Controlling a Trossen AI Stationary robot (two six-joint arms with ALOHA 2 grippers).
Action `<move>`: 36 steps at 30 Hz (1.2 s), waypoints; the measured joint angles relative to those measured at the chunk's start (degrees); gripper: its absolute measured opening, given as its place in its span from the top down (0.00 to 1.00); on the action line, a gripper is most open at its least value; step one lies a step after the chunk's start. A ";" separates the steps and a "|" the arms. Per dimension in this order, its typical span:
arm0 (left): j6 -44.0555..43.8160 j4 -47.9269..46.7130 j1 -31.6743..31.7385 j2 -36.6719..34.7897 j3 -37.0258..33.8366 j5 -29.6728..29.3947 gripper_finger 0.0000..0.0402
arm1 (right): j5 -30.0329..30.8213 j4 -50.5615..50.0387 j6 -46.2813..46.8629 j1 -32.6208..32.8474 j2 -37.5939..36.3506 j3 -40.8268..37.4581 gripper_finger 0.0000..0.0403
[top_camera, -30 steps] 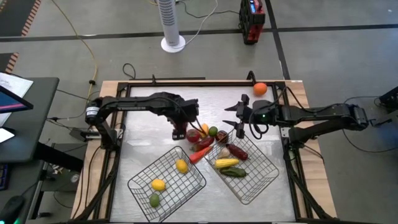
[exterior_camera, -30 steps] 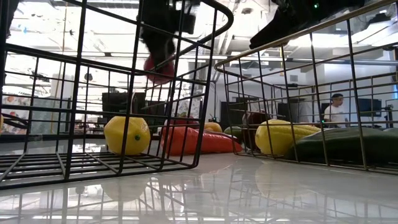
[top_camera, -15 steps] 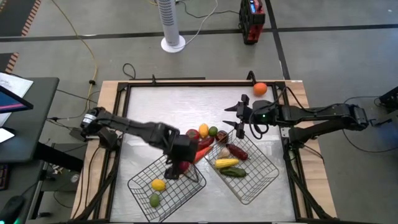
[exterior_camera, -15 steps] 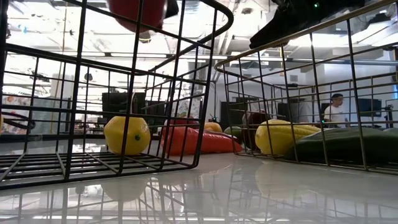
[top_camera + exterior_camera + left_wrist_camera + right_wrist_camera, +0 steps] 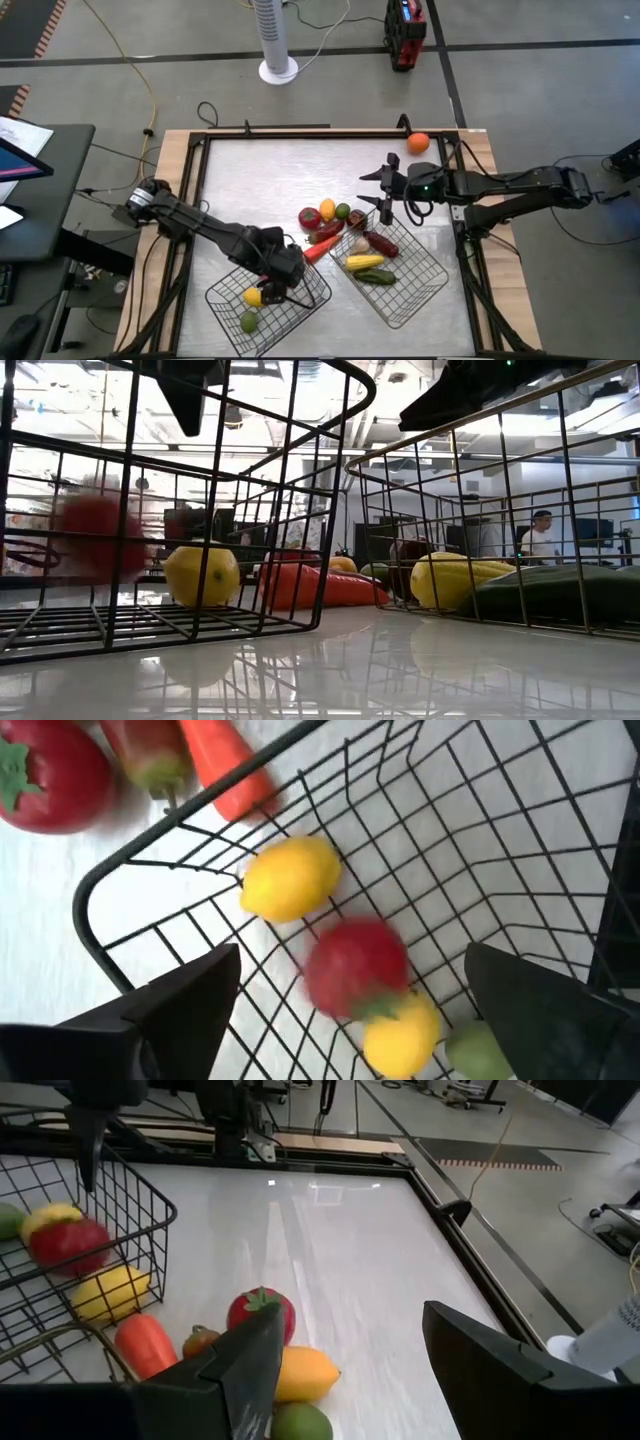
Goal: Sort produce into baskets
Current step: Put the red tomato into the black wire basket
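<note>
My left gripper (image 5: 352, 960) is open above the left wire basket (image 5: 240, 265). Below it a red round fruit (image 5: 355, 965) shows blurred inside that basket, clear of both fingers; it also shows in the low view (image 5: 90, 540). The basket also holds two yellow fruits (image 5: 290, 880) (image 5: 400, 1035) and a green one (image 5: 247, 321). My right gripper (image 5: 372, 185) is open and empty, above the table beyond the right basket (image 5: 425, 250). That basket holds a yellow corn (image 5: 364, 262), a green cucumber (image 5: 377, 277) and a dark red piece (image 5: 381, 242).
Between the baskets, loose produce lies on the table: a tomato (image 5: 309, 216), a yellow piece (image 5: 328, 208), a green one (image 5: 343, 211), a red pepper (image 5: 325, 232) and a carrot (image 5: 318, 250). An orange (image 5: 418, 143) sits at the far right corner. The table's far half is bare.
My left gripper has carried the red fruit from the loose pile toward the table's near edge, over the left basket, and let go of it. The fruit has dropped into the basket and shows blurred there. My right arm has kept still.
</note>
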 joint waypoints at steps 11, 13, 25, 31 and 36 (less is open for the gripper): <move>11.51 -0.69 4.13 0.00 -0.02 -15.75 0.05 | -0.02 -0.02 0.02 -0.15 0.00 0.00 0.34; 14.65 0.89 6.44 0.00 -0.02 -16.06 0.05 | -0.02 -0.02 0.00 -0.15 0.00 0.00 0.34; 28.30 13.91 23.58 0.33 -2.78 -3.10 0.05 | -0.09 -0.23 -0.01 -0.15 0.02 0.02 0.34; 30.98 22.76 29.49 0.39 -11.14 -0.58 0.05 | -0.24 -0.55 -0.28 -0.15 0.02 0.02 0.34; 31.58 30.56 31.17 0.42 -15.90 2.14 0.05 | -0.23 -0.48 -0.97 -0.15 0.02 0.02 0.34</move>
